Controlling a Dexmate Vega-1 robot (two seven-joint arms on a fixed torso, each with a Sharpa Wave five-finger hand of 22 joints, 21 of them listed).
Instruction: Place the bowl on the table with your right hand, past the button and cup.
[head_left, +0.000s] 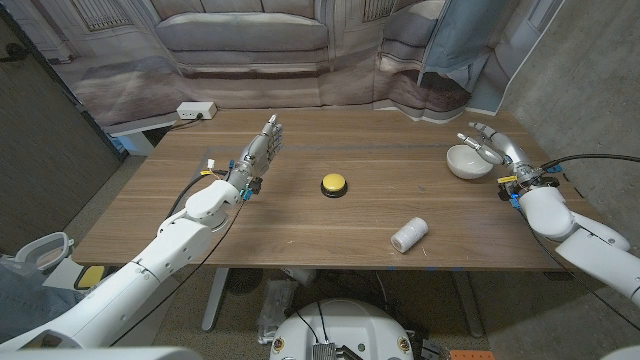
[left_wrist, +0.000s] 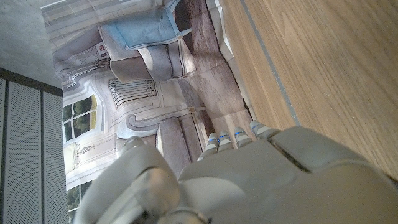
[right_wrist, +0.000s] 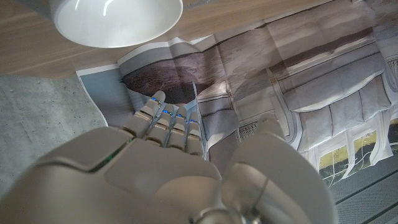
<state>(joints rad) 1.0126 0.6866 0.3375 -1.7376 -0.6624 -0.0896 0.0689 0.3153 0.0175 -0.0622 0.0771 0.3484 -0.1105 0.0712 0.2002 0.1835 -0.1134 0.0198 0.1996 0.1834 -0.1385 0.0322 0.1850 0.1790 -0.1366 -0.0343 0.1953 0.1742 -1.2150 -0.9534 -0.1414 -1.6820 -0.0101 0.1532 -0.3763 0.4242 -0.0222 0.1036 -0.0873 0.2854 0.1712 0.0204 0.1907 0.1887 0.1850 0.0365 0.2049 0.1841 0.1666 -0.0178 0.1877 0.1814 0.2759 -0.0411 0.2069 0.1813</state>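
Bowl is sitting upright beyond the button; our right hand is hovering just beside it, fingers spread, gripping nothing.

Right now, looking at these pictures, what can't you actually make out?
- Whether the right hand touches the bowl: head view, too small to tell; right wrist view shows a gap at the fingers.
- Bowl's inside: right wrist view cuts it off at the edge.
- The cup: lying on its side, its opening too small to see.
- Left hand's back: the left wrist view shows its palm side.
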